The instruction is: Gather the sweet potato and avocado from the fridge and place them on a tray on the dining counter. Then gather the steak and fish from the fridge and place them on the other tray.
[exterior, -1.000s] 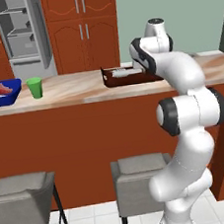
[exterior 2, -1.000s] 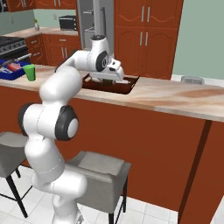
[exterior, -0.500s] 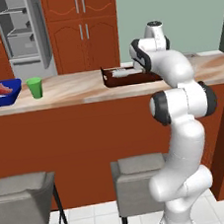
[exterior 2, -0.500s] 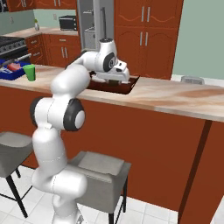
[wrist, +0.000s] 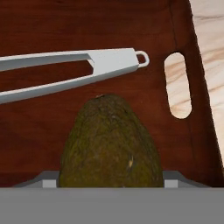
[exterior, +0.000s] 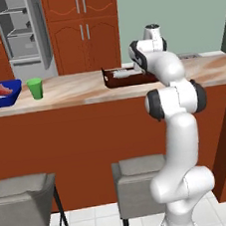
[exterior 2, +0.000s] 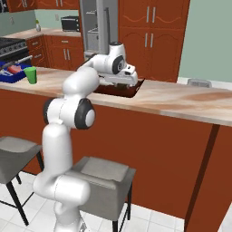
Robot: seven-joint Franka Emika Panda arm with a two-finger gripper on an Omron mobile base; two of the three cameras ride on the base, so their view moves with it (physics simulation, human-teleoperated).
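My gripper [wrist: 111,179] is shut on the avocado [wrist: 109,144], a dark green-brown knobbly fruit that fills the gap between the fingertips. It hangs just above the floor of the dark brown tray [wrist: 52,30], near the end wall with the handle slot. A pair of grey tongs [wrist: 65,72] lies in the tray beyond it. The tray [exterior: 112,80] sits on the dining counter [exterior: 73,96], and my hand [exterior 2: 121,81] reaches down into it. The blue other tray [exterior: 5,97] at the counter's left end holds the red steak [exterior: 2,90]. The open fridge [exterior: 23,36] stands behind. The sweet potato and the fish are hidden.
A green cup [exterior: 35,88] stands on the counter between the two trays. Two grey stools [exterior: 142,169] sit under the counter front. Red-brown cabinets [exterior: 82,28] line the back wall, and a black toaster oven [exterior 2: 70,22] sits on the wall counter.
The arm has straightened from a bent pose to nearly upright, with the hand still over the brown tray and the avocado still gripped.
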